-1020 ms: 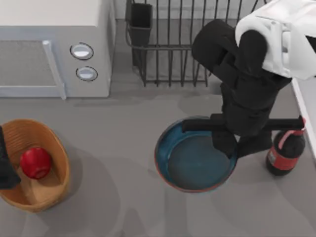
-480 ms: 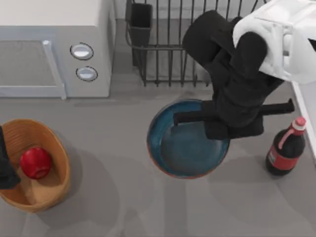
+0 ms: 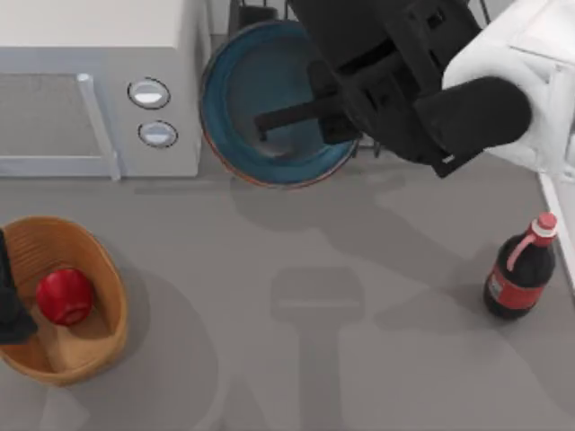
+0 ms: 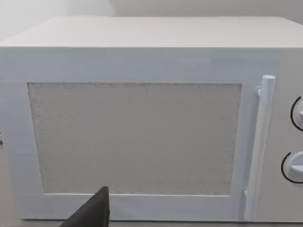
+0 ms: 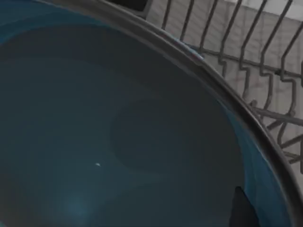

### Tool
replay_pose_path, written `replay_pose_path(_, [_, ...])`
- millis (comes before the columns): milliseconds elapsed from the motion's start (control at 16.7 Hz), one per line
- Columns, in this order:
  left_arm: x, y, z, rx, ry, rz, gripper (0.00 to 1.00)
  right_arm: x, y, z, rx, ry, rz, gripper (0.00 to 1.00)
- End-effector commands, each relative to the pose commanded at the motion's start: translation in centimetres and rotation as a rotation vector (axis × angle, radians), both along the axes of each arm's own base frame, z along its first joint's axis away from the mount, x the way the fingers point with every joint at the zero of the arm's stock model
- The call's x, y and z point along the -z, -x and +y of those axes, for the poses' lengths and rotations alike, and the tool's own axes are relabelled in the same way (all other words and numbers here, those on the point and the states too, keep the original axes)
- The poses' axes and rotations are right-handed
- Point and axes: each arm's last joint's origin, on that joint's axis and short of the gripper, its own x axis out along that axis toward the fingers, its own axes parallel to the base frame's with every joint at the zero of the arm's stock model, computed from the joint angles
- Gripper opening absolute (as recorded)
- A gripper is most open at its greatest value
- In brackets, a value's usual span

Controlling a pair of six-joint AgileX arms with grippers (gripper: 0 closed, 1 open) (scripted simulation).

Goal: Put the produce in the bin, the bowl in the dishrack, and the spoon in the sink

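Right hand is clamped on the bowl at its rim on the side toward the arm, holding it lifted off the counter with its opening facing up toward the top camera. From that grip the bowl reaches out toward the top view's left, so it hangs over the near-left corner of the dishrack, close to the microwave. In the right wrist view the rack's wire bars stand just beyond the bowl's rim. My judgement: the rack lies under and behind the bowl, so what is left is to carry it farther back over the rack, then lower it. Left hand is parked by the bin, which holds the produce; whether its fingers are apart I cannot tell.
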Motion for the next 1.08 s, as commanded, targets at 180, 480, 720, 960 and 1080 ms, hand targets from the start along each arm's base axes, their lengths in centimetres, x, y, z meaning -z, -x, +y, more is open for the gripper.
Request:
replay_pose_path(180, [0.0,0.0,0.0,0.000,0.000,0.000,1.00,-3.8,1.8,0.7,0.022,-0.039,-0.269,0.00])
replay_pose_path(480, [0.0,0.0,0.0,0.000,0.000,0.000,1.00,-9.1,5.1,0.2,0.134,-0.142,-0.560,0.00])
replay_pose_path(720, [0.0,0.0,0.0,0.000,0.000,0.000,1.00,-10.8,6.5,-0.3,0.187,-0.191,-0.634,0.00])
replay_pose_path(960, [0.0,0.0,0.0,0.000,0.000,0.000,1.00,-10.7,6.3,-0.3,0.190,-0.189,-0.633,0.00])
replay_pose_path(1080, [0.0,0.0,0.0,0.000,0.000,0.000,1.00,-10.3,5.9,0.0,0.184,-0.188,-0.631,0.00])
